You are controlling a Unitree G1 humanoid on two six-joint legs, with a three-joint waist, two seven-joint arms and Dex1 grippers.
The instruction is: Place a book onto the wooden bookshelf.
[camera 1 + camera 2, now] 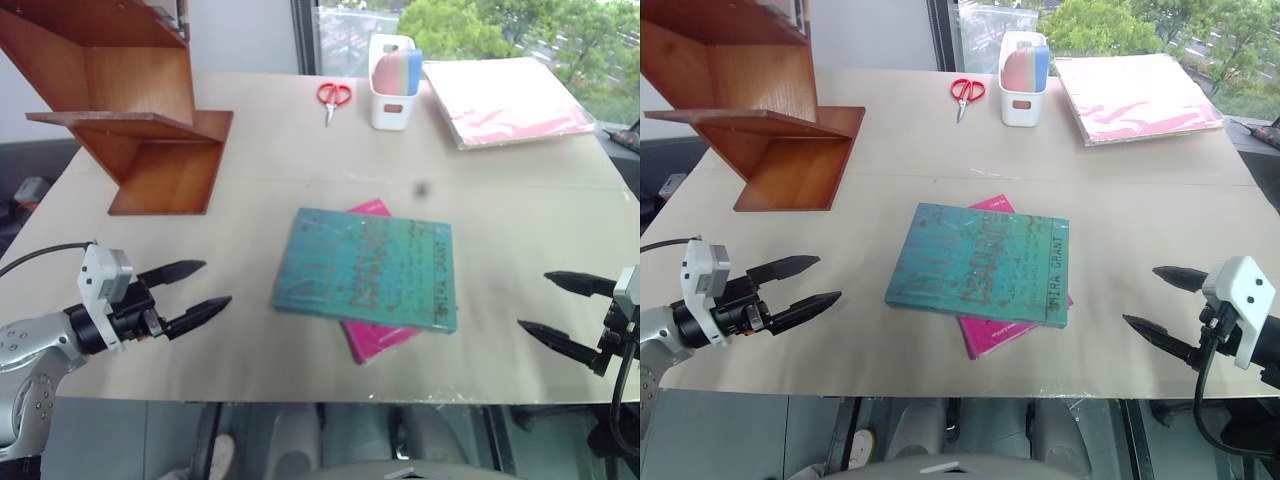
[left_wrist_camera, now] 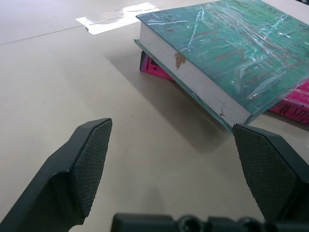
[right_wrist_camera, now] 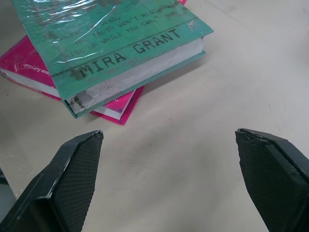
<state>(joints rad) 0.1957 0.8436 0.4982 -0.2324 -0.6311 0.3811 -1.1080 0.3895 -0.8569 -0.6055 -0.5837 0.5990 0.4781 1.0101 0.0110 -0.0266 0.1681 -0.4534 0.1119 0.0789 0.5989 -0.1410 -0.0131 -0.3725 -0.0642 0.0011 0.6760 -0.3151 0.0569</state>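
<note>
Table (image 1: 300,150): broad beige top bearing every item. Bookshelf (image 1: 140,120): reddish-brown, slanted side panels, at the far left corner, well apart from the books. Folder (image 1: 1135,95): pale pink, far right, beside a white holder (image 1: 1022,80) and red scissors (image 1: 965,92).

Book (image 1: 980,262): teal, flat at the table's middle, lying across a pink book (image 1: 995,335) that juts out beneath its near and far edges.

Left gripper (image 1: 195,293): fingers spread wide, holding nothing, over the table's near left edge, pointing toward the book's left side and well short of it. Right gripper (image 1: 1155,300): fingers likewise spread wide and empty, at the near right, aimed at the book's right side, apart from it.

The head views give the whole layout, shelf included. The left wrist view adds the book's (image 2: 227,58) white page block, a brown mark on it, wrinkled clear wrapping on the cover, and a strip of tape (image 2: 118,18) on the table. The right wrist view adds cover lettering, "MIRA GRANT", and a scuffed corner.
</note>
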